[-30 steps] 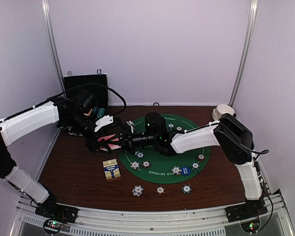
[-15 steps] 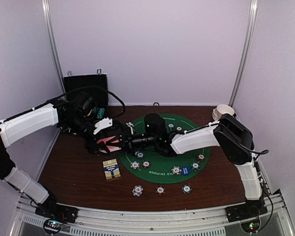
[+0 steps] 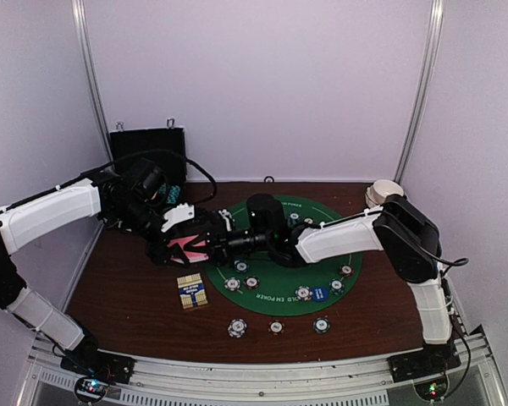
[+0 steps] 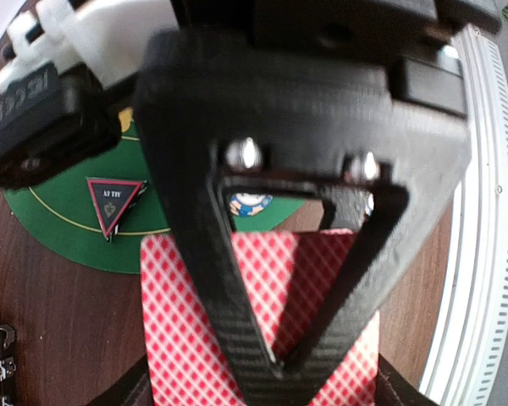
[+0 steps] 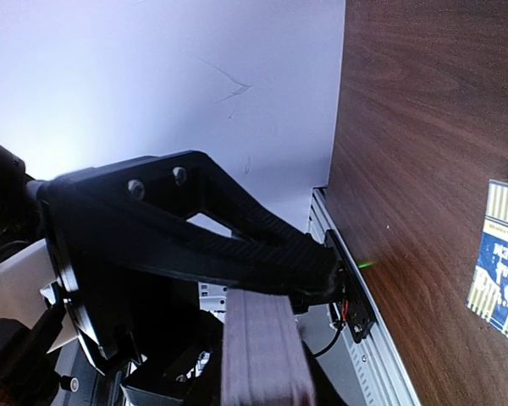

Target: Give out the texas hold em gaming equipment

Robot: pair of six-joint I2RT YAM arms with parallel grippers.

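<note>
**Both grippers meet at the deck by the mat's left rim**

The left gripper [image 3: 180, 246] reaches in from the left and is clamped on a stack of pink-backed playing cards [image 4: 182, 330]. It holds them over the wooden table [image 3: 127, 296], at the left rim of the green felt mat [image 3: 279, 275]. In the left wrist view the checked backs face the camera. Dark fingers flank the stack at both lower corners, and a black triangular finger lies across the top card.

The right gripper [image 3: 221, 241] stretches across the mat from the right and meets the stack head-on. From above its tips are lost against the other gripper. The right wrist view shows only the stack's edge under a black finger, so whether its jaws are apart or pinching a card cannot be told.

The red-black triangle marker [image 4: 113, 203] lies flat on the mat near its left edge. Poker chips [image 3: 232, 284] are spread around the mat with a blue marker disc [image 3: 319, 293] among them, and three more sit in a row on the bare table in front. A striped card box [image 3: 191, 292] lies just beside the mat's near-left rim. The black hard case [image 3: 148, 152] stands at the far left, and the white bowl [image 3: 388, 192] at the far right.
</note>
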